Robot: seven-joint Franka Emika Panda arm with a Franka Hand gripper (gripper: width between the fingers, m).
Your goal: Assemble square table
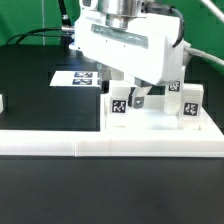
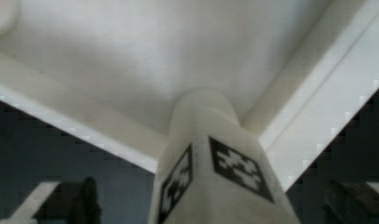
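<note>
Though tagged, the leg (image 2: 207, 160) bears no legible writing.

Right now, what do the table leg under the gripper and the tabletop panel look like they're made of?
Leg: looks like white plastic, smooth and matte, with a printed black-and-white tag. Tabletop panel: also seems white plastic, showing a soft, even sheen. Neither can be confirmed.

Bench (image 1: 40, 180): black top, carries everything in the scene.
Rail (image 1: 60, 146): long, low, white, runs across the exterior view nearest the camera.
Marker board (image 1: 72, 77): flat, white, black-and-white tags, lies farther back.
Cable (image 1: 30, 38): dark, behind, exterior view's left.
</note>
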